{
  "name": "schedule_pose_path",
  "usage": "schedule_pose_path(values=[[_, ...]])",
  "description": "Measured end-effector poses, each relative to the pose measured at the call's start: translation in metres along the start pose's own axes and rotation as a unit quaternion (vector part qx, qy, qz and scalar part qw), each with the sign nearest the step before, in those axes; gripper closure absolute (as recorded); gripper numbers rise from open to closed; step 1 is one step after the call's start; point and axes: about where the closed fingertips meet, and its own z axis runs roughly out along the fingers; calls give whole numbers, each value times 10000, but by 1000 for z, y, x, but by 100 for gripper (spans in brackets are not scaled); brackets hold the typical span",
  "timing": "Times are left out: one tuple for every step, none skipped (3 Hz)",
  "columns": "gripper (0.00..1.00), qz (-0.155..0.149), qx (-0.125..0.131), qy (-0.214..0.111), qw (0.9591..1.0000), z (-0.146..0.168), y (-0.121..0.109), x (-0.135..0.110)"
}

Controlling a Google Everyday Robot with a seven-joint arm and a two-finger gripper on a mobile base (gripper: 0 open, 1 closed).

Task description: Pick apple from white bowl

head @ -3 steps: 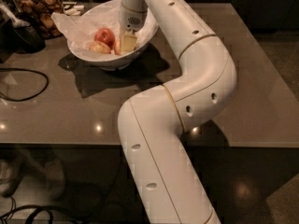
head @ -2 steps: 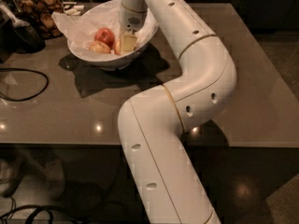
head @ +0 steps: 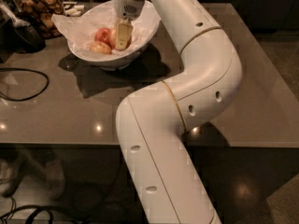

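Note:
The white bowl [head: 140, 43] stands at the far left part of the table, lined with crumpled white paper. It holds a red apple [head: 103, 33] and a paler yellowish apple [head: 99, 47] in front of it. A sliver of an orange-blushed apple [head: 113, 37] shows just right of the red one, mostly hidden behind my gripper. My gripper [head: 121, 36] reaches down into the bowl from above, right against that apple, with the white arm arching over the table in front of it and to its right.
A glass jar of brown snacks [head: 38, 6] stands at the back left beside a dark object [head: 25, 36]. A black cable [head: 28, 80] loops on the table's left side. The grey table's front edge [head: 70, 143] runs below.
The gripper has shifted a little left inside the bowl, closer against the apples. The arm's elbow has moved with it and the rest of the scene sits the same in view.

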Motion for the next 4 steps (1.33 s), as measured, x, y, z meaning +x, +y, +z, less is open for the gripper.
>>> schedule_pose_path(values=[[100,-31,191,-33,9998,-31,2,-18],[100,-186,195,-248,9993,-56,12,-43],[100,-458,134,-588,9971,-77,26,-69],[100,-666,6,-915,9936,-91,40,-85]])
